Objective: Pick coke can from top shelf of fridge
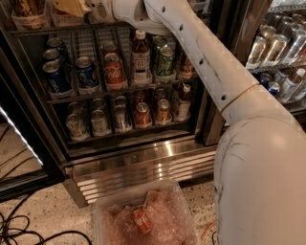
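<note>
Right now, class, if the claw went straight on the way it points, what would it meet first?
The claw, at the top edge, points left. The tan packet right beside it looks first in line; depth is unclear.

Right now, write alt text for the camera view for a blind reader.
A white robot arm reaches into a drinks fridge, its gripper at the frame's top edge, up and left of a red Coca-Cola can standing on a wire rack between a blue can and a bottle. A clear tub sits on the floor.
</note>
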Robot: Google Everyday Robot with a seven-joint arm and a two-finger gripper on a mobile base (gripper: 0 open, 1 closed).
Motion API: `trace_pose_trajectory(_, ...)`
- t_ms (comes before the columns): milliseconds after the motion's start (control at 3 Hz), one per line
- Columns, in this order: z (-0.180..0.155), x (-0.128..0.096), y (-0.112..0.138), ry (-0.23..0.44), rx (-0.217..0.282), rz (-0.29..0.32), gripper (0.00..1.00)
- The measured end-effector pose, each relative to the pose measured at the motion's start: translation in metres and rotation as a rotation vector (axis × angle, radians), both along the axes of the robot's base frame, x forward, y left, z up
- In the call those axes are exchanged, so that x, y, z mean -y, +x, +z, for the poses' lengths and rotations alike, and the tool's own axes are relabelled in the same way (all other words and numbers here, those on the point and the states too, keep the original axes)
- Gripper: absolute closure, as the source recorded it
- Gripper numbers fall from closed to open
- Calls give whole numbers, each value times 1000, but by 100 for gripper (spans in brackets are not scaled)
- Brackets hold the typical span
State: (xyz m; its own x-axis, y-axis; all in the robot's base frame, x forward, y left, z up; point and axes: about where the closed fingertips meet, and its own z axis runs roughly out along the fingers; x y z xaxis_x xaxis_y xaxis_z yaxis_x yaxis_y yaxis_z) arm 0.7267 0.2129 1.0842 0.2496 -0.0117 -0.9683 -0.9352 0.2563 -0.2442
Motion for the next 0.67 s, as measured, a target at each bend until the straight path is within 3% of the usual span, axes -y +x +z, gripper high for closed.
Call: trace_pose_trajectory(667, 3, 1, -8, -18, 6, 36, 100)
